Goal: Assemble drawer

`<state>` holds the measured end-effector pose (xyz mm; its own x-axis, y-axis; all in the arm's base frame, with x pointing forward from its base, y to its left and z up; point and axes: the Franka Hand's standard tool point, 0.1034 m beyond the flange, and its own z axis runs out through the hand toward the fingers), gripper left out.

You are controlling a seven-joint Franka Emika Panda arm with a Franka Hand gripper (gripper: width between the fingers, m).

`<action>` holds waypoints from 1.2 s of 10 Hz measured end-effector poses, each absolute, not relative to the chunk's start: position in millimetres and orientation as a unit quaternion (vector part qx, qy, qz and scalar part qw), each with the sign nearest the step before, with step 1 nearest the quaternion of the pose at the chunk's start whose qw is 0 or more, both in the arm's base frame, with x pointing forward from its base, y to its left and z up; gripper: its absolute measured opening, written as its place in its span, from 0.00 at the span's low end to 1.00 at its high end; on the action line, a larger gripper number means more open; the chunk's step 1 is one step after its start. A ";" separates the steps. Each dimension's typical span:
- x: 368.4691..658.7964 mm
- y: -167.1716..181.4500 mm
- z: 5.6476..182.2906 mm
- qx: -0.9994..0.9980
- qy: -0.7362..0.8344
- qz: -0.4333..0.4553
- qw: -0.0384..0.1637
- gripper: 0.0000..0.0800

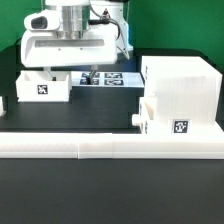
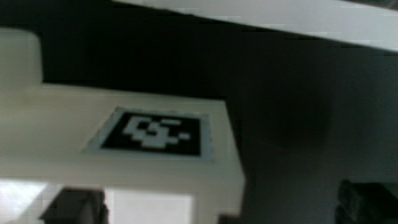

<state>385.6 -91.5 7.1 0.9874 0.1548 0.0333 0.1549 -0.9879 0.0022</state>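
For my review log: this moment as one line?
arm: near loose tray | jaws: open, empty | other tray: against housing

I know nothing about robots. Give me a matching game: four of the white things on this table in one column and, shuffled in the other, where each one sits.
Things:
1. housing
2. loose tray
3. marker board
4. barrier

Places:
A. across the front, nearest the camera
B. the exterior view's left
C. the exterior view's right
D. middle, at the back

Pairs: 1-C, 2-B, 3-D, 4-A
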 end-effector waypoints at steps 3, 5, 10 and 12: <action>384.4 -91.5 5.0 -0.997 -0.078 -0.019 -0.001 0.81; 384.3 -91.1 4.7 -0.997 -0.079 -0.018 -0.001 0.79; 384.2 -91.0 4.6 -0.997 -0.079 -0.018 -0.001 0.16; 384.2 -91.0 4.6 -0.997 -0.079 -0.018 -0.001 0.05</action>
